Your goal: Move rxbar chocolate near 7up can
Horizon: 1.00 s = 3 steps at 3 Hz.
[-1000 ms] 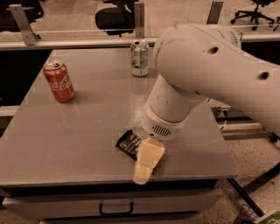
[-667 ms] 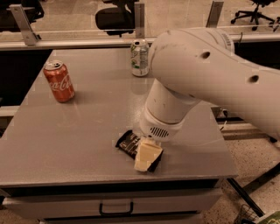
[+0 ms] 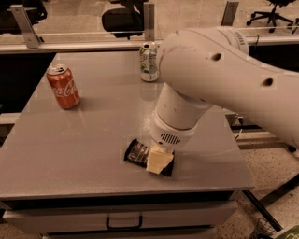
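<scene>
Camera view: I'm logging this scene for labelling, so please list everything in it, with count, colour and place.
Flat, shiny black rxbar chocolate wrapper: one, black, front middle of the table, its right end under the gripper.
White-silver 7up can with green markings: one, upright at the table's far edge, just left of the arm.
Red Coca-Cola can: one, red, upright on the table's left side.
Flat-topped grey table: one, grey, centre of view.
Drawer with a dark handle: one, grey, below the table's front edge.
Black office chairs: three, black, on the floor beyond the table, the third at top right.
White robot arm: one, white, reaching in from the right.
Cream gripper: one, cream, down on the wrapper.
</scene>
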Tool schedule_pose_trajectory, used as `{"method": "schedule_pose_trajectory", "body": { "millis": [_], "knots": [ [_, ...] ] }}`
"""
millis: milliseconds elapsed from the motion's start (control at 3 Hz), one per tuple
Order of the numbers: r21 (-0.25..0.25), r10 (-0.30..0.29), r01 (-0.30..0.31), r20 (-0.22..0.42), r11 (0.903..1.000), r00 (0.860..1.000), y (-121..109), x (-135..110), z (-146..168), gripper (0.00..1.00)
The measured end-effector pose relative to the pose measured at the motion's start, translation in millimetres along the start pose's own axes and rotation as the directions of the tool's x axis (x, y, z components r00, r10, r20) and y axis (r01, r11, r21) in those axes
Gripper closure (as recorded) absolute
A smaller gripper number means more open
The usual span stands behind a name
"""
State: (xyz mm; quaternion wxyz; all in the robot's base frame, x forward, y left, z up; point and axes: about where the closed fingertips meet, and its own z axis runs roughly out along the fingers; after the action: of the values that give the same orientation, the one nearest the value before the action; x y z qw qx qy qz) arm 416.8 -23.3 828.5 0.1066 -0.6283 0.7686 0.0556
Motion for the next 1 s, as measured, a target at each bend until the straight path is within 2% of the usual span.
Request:
{"method": "schedule_pose_trajectory", "body": {
  "millis": [333,667,1000],
  "knots": [
    [0.036,0.048,-0.048,0.003,0.9982,0.999,-38.1,4.6,-17.9,1.00],
    [0.083,0.085,-0.087,0.032,0.9927,0.996,-77.5,4.1,-41.7,1.00],
    [0.104,0.122,-0.128,0.069,0.9863,0.990,-121.6,4.2,-54.8,1.00]
  ]
}}
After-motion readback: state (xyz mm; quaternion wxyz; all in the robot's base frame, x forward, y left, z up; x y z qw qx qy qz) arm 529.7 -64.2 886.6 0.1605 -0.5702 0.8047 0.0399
